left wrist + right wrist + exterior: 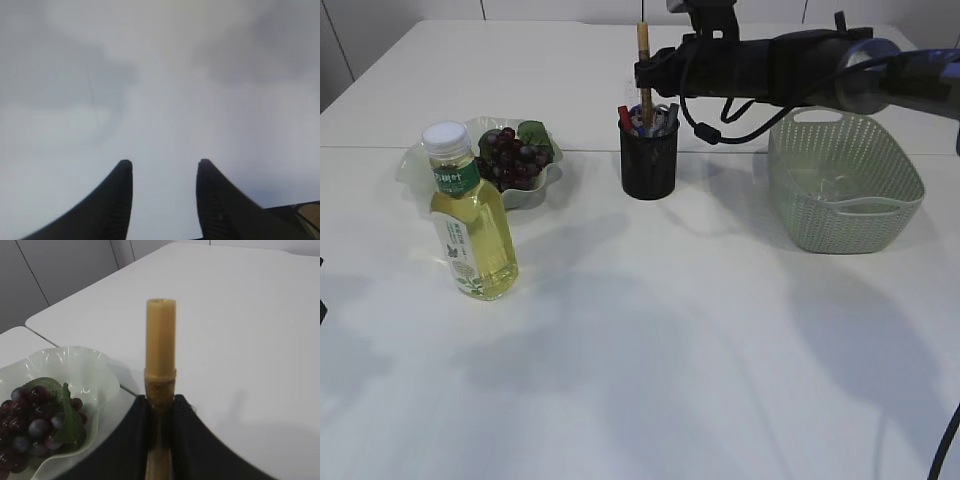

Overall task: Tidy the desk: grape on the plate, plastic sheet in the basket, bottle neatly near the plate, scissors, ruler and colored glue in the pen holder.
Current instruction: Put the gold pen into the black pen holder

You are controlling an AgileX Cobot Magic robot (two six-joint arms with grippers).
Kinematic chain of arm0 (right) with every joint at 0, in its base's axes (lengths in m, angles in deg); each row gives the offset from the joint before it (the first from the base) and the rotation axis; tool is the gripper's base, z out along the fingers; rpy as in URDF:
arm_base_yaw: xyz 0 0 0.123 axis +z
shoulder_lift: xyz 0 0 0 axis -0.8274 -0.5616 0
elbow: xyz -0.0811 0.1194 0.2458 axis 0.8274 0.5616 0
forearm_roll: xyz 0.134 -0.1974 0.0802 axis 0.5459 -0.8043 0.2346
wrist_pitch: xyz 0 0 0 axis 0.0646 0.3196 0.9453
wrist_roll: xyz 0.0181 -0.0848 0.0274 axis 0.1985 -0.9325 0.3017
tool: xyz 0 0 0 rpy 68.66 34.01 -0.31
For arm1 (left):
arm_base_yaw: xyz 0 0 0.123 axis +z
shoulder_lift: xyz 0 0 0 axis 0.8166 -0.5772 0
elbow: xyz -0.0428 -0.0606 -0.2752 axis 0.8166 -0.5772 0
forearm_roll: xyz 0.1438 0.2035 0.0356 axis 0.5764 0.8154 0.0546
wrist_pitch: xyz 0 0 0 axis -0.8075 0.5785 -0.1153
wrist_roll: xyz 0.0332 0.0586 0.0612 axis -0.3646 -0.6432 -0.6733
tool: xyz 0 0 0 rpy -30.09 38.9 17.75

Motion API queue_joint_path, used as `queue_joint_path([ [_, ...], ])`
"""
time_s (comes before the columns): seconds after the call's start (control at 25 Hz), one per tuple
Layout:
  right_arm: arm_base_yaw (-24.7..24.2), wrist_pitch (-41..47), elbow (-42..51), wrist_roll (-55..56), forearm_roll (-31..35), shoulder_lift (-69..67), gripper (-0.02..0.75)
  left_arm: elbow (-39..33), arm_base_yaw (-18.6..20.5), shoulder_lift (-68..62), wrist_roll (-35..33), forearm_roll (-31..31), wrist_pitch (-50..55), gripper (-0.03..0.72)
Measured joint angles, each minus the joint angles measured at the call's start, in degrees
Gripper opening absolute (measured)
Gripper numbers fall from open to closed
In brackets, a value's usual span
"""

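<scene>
My right gripper (645, 76) (160, 399) is shut on the colored glue (643, 50) (160, 337), a yellow-brown stick held upright over the black mesh pen holder (649, 160). The stick's lower end reaches down into the holder among red and blue items (638, 120). The grape bunch (513, 155) (35, 422) lies on the pale green plate (545, 185) (95, 370). The bottle (470, 220) of yellow drink stands upright in front of the plate. Something clear, perhaps the plastic sheet (828, 185), lies in the green basket (880, 215). My left gripper (162, 167) is open and empty over bare table.
The white table (650, 350) stretches toward the front. The right arm reaches in from the right, above the basket's back rim. The table's seam and far edges show in the right wrist view.
</scene>
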Motion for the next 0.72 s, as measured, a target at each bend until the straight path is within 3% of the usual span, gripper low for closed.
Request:
queue_joint_path([
  [0.12, 0.0, -0.5, 0.0, -0.39, 0.27, -0.09, 0.182, 0.0, 0.0, 0.0, 0.0, 0.0, 0.04, 0.308],
  [0.32, 0.0, -0.52, 0.0, -0.74, 0.36, -0.09, 0.361, 0.0, 0.0, 0.0, 0.0, 0.0, 0.17, 0.308],
  [0.48, 0.0, 0.53, 0.0, 0.97, -2.28, 0.61, 0.398, 0.0, 0.0, 0.0, 0.0, 0.0, 0.26, 0.308],
  [0.6, 0.0, 0.99, 0.0, 13.27, -13.12, 3.14, 0.4, 0.0, 0.0, 0.0, 0.0, 0.0, 0.3, 0.308],
  [0.72, 0.0, 5.1, 0.0, 34.07, -32.66, 7.27, 0.403, 0.0, 0.0, 0.0, 0.0, 0.0, 0.3, 0.308],
])
